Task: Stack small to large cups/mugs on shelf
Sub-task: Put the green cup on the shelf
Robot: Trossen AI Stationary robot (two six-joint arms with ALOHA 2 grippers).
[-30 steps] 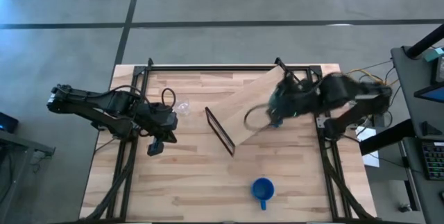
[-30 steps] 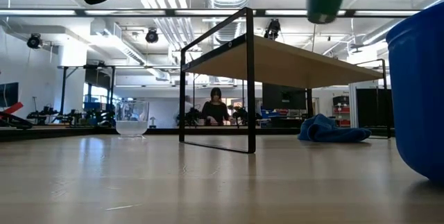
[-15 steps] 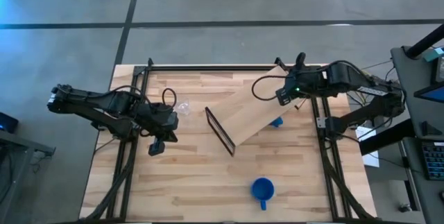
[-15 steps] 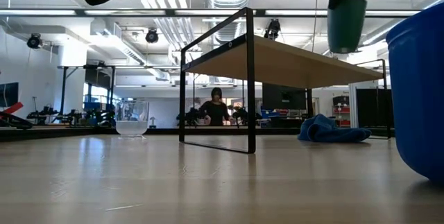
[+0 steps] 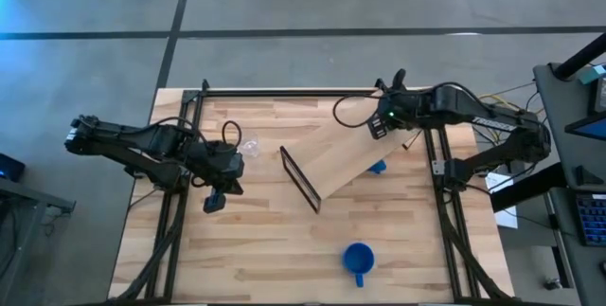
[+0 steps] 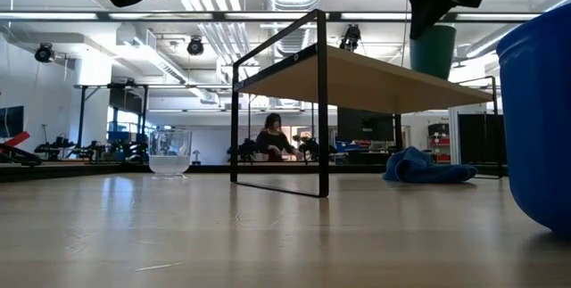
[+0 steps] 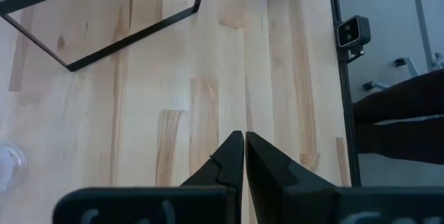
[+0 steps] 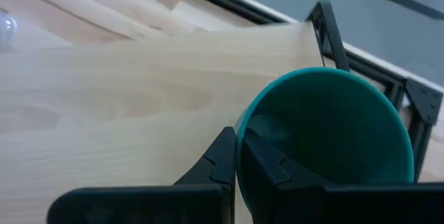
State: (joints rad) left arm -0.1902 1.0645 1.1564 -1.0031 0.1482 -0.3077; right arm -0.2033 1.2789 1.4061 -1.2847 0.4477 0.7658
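The dark green cup point(image 6: 433, 52) hangs upright from my right gripper point(image 5: 382, 122) over the far right end of the wooden shelf point(image 5: 348, 151). Its base is level with the plank point(image 6: 375, 78); I cannot tell whether it touches. The clear glass cup point(image 5: 249, 145) stands on the table left of the shelf. Near the table's near edge stands the blue mug point(image 5: 358, 259). My left gripper point(image 5: 214, 200) hovers shut above the table, left of the shelf. My right gripper pinches the green cup's rim point(image 8: 241, 123), with one finger point(image 8: 220, 156) outside the wall and one finger point(image 8: 267, 163) inside. The fingers come from above, pointing down. The cup hangs upright below them, over the shelf's plank point(image 8: 139, 92).
A blue cloth point(image 5: 379, 166) lies on the table under the shelf's right end. The shelf stands slanted, its black wire leg point(image 5: 300, 180) toward the table's middle. Bare tabletop point(image 5: 265, 249) lies between the shelf and the near edge. A person point(image 6: 272, 141) is far behind the table.
My right gripper has carried the green cup toward the table's far edge and down, from high above the shelf's middle to plank height at its far right end. It has stayed shut on the cup.
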